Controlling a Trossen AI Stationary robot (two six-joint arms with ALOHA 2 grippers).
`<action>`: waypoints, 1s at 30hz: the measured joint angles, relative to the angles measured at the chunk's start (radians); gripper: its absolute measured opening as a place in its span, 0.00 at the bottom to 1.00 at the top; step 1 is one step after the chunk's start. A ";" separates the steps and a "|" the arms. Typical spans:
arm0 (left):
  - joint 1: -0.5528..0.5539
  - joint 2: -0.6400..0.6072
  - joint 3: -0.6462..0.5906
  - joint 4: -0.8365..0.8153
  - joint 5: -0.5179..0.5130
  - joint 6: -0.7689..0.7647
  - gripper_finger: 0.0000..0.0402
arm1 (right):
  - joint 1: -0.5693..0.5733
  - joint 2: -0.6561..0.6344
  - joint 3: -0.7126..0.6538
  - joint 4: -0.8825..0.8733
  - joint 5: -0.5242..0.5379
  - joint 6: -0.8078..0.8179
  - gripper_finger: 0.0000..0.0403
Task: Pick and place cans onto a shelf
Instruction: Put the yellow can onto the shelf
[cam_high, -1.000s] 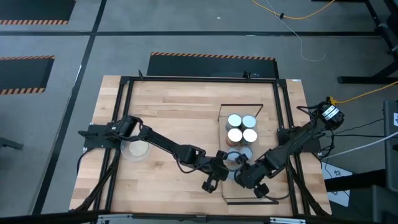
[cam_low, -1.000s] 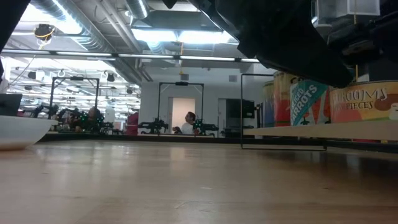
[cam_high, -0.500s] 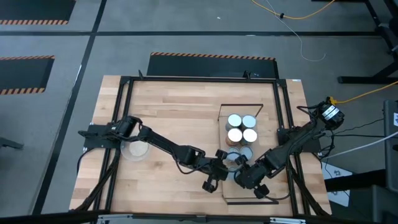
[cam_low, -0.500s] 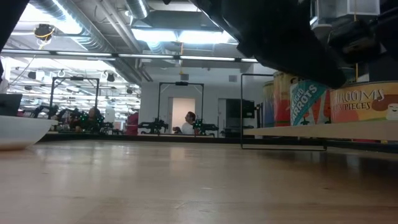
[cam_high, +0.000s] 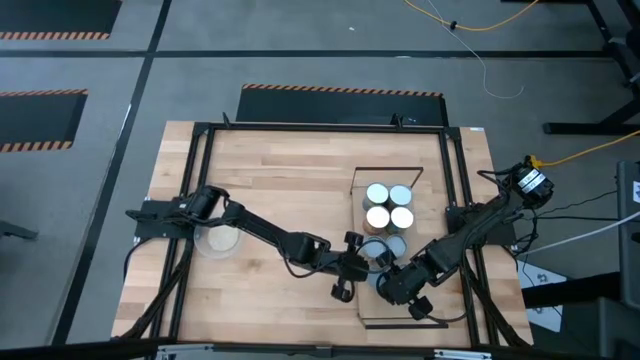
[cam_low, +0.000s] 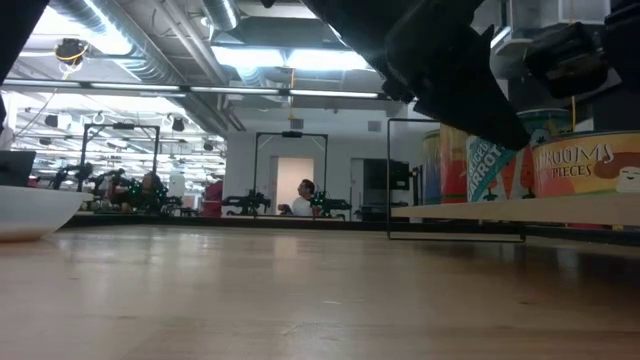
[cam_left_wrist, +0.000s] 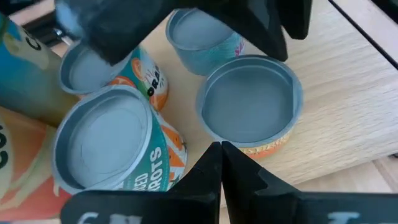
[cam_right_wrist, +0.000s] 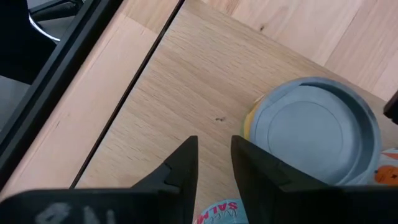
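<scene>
Several cans stand on the pale shelf (cam_high: 390, 312) at the table's right. A block of white-topped cans (cam_high: 389, 205) stands at its far part, and blue-grey-topped ones (cam_high: 396, 245) nearer. My left gripper (cam_high: 362, 263) is shut and empty. It hangs over a tan-sided can (cam_left_wrist: 249, 102) and a carrots can (cam_left_wrist: 102, 143). My right gripper (cam_high: 392, 272) points down over the shelf, its fingers a narrow gap apart and holding nothing. A pink salmon-label can (cam_right_wrist: 217, 210) shows through that gap, and another can (cam_right_wrist: 314, 134) stands beside it.
A clear round dish (cam_high: 218, 240) stands at the table's left, under the left arm. The shelf's thin black frame (cam_low: 455, 178) rises at its far end. Bare shelf board lies near its left edge (cam_right_wrist: 155, 106). People and equipment show in the room beyond.
My left gripper has turned a little and shifted over the cans. This covers more of the carrots can in the low view. It stays shut.
</scene>
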 joint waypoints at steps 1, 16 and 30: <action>0.004 0.000 0.000 -0.004 0.010 -0.009 0.00 | 0.000 0.000 0.000 0.000 0.000 0.000 0.25; 0.005 0.000 0.000 -0.009 0.257 -0.020 0.00 | -0.001 0.000 0.000 -0.041 0.010 0.012 0.25; -0.013 0.000 0.000 -0.005 0.196 -0.019 0.00 | -0.001 0.000 0.000 -0.042 0.004 0.013 0.25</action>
